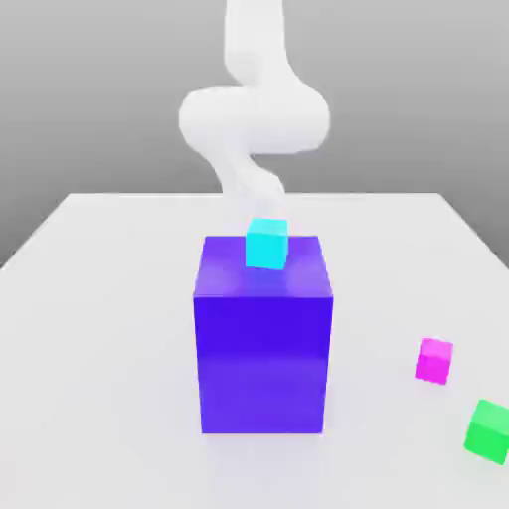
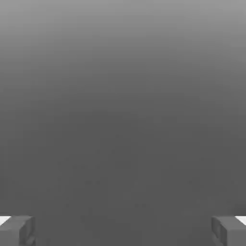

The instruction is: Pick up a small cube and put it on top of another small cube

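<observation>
We find the small green cube nearest the exterior camera, at the lower right corner of that view: smooth, matte, sharp-edged, resting on the pale, featureless tabletop. Just beyond it sits the small magenta cube, of the same plain finish, apart from the green one and touching nothing else. It lies well to the exterior view's right of the large blue-violet block.

That block is a tall, glossy rectangular solid standing upright near the middle of the tabletop. A small cyan cube rests on its top face, near the middle.

Behind the block rises the white arm, a smooth rounded form, blurred. Its lower part descends behind the cyan cube.

In the hand view, we note the hand spread wide with nothing between its two grey, blocky fingertips, which sit at opposite edges against a plain grey gradient. All three small cubes lie clear of the hand.
</observation>
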